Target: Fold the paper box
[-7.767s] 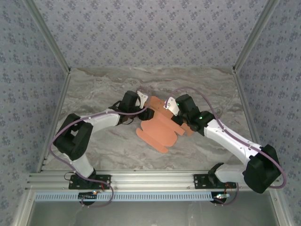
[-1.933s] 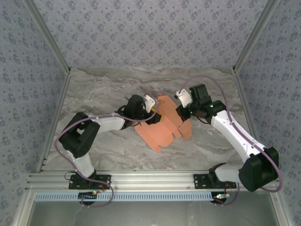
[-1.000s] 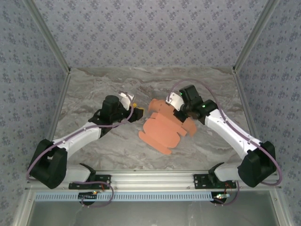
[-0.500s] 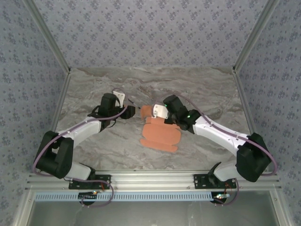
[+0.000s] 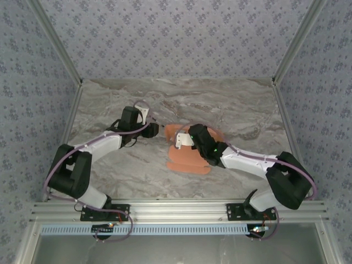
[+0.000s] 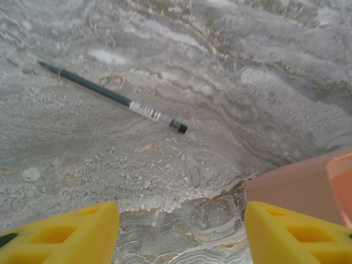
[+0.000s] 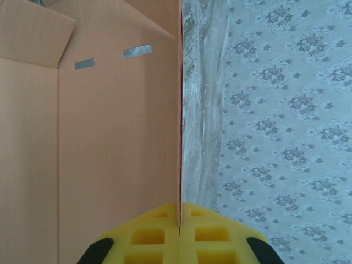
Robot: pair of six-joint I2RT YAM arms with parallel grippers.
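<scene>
The salmon-orange paper box (image 5: 188,159) lies partly folded on the marble table, mid-centre, with one panel standing up. My right gripper (image 5: 183,139) is over its far side, shut on that raised panel. In the right wrist view the yellow fingertips (image 7: 154,234) pinch the thin upright edge of the paper box (image 7: 110,143), whose inner face with two slots spreads to the left. My left gripper (image 5: 154,130) is just left of the sheet, open and apart from it. Its yellow fingers (image 6: 66,236) stand wide over bare marble, with a corner of the paper box (image 6: 300,184) by the right finger.
A dark pen (image 6: 113,97) lies on the marble ahead of the left gripper. Patterned walls (image 5: 176,38) with metal corner posts enclose the table on three sides. An aluminium rail (image 5: 176,212) runs along the near edge by the arm bases.
The left gripper has drawn back to the left. The right gripper has swung slightly left, turning the sheet with it.
</scene>
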